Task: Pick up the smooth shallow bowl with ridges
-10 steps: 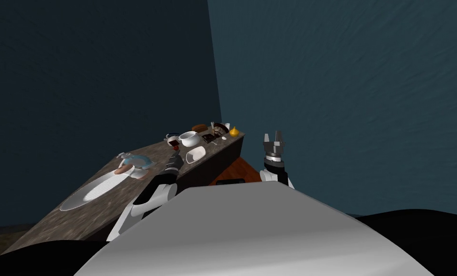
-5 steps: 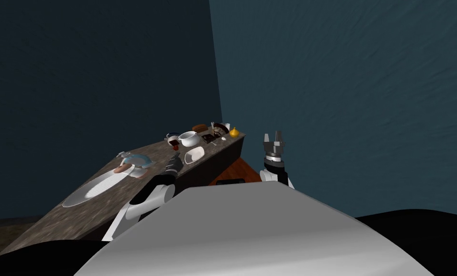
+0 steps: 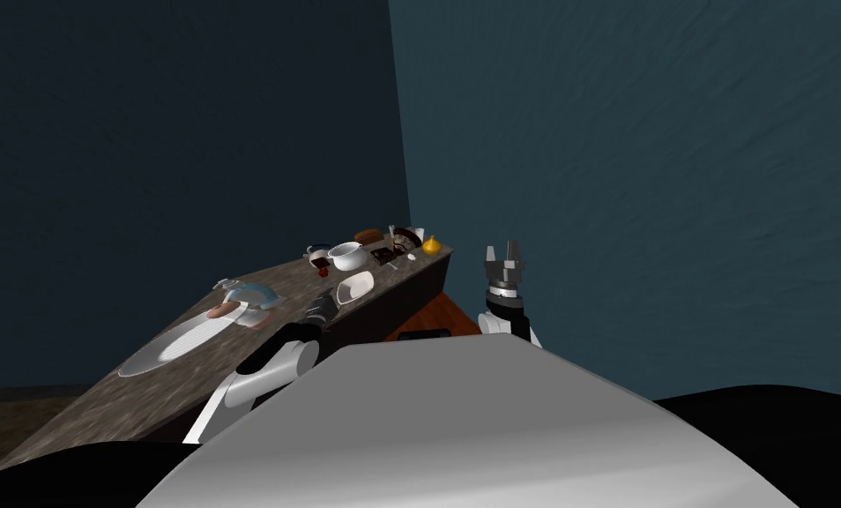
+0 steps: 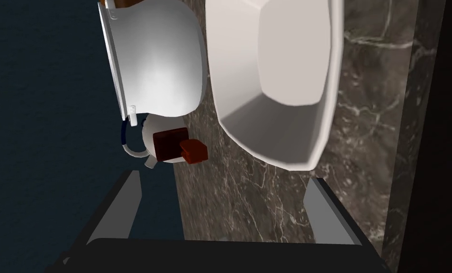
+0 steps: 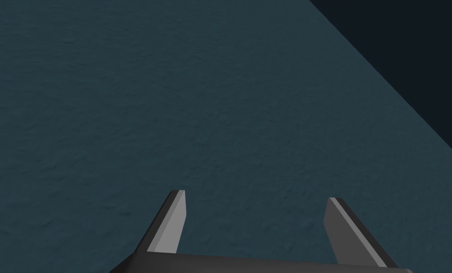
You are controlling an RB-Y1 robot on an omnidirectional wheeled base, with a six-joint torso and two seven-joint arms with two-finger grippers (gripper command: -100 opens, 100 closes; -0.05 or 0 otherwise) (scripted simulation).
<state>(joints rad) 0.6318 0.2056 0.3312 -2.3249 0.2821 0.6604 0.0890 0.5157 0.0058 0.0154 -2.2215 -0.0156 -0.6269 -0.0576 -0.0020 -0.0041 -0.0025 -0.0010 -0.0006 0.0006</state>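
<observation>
Grey L gripper [image 4: 225, 208]: hovering, fingers spread, empty, just short of white faceted bowl [image 4: 272, 80] sitting on marble counter [image 4: 248, 199] beside white pot [image 4: 154, 61]. Step: reach; next needing fwd advance, fingers straddling rim. R gripper [image 3: 504, 256]: raised, fingers apart.

Near the front edge of the desk [image 4: 248, 204], a shallow bowl [image 4: 277, 80]; just behind it, toward the wall, a deep pot [image 4: 158, 61], with a cup [image 4: 149, 142] at the pot's left. Well apart, farther left along the desk, a large plate [image 3: 167, 348].
</observation>
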